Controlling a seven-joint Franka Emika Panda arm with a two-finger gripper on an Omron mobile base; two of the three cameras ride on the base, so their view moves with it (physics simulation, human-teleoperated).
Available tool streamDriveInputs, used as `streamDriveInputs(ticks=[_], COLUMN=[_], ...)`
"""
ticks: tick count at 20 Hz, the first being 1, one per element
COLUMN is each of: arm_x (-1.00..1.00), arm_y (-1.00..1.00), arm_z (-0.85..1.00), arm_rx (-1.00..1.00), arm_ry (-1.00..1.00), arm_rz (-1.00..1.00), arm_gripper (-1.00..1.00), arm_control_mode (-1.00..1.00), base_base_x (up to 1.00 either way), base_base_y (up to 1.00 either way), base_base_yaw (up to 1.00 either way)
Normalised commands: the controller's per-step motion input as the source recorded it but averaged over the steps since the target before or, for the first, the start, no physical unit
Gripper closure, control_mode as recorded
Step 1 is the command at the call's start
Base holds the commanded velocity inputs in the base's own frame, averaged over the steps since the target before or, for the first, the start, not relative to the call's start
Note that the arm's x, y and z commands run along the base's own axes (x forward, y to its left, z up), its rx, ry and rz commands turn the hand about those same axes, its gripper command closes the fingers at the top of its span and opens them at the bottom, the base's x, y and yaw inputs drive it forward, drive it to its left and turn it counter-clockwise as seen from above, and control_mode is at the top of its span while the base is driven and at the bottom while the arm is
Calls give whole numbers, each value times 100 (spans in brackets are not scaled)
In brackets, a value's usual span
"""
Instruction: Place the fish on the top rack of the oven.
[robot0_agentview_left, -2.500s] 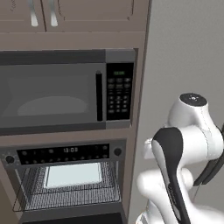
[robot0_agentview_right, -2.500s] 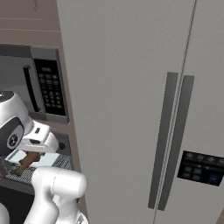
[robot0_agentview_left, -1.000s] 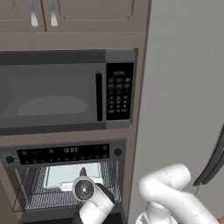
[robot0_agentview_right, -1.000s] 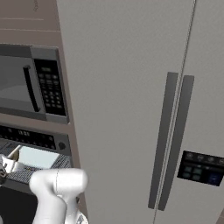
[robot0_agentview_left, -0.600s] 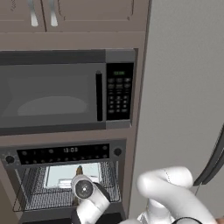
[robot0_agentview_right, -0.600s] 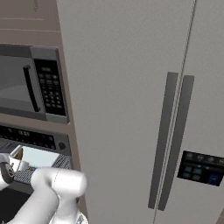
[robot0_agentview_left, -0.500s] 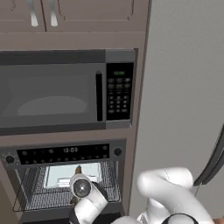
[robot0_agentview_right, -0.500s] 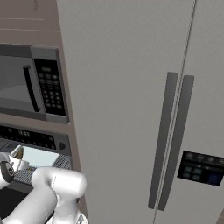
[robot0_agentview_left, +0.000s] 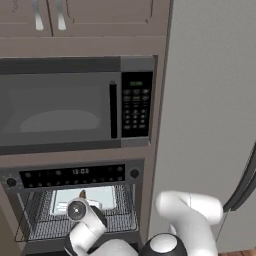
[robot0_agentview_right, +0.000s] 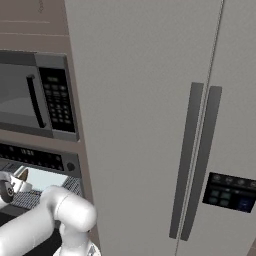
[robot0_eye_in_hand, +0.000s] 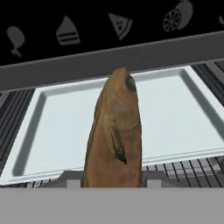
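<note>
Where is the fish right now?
The fish is clamped in the gripper at the open oven mouth, held above the pale tray on the top rack.

The oven (robot0_agentview_left: 75, 175) stands open. A pale tray (robot0_eye_in_hand: 175, 118) covers most of the top rack (robot0_eye_in_hand: 13, 109). Bare bars flank it.

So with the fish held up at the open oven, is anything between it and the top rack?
Partly. A pale tray already lies on the top rack, right ahead of the fish in the pincer. Bare bars show beside and in front of it. The oven door is open.
</note>
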Motion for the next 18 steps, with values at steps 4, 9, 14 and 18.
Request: streamDriveInputs(ticks=[4, 9, 14, 18], arm_x=[24, 31, 37, 34], arm_y=[3, 0, 6, 0], arm_z=[-19, -8, -43, -28], arm_rx=[0, 0, 0, 0], arm_ry=[1, 2, 1, 7], arm_rz=[-1, 0, 0, 0], arm_gripper=[100, 100, 100, 100], arm_control_mode=[-100, -100, -100, -100], base_base_x=[0, 0, 0, 0], base_base_y=[0, 0, 0, 0], base_base_yaw=[0, 0, 0, 0])
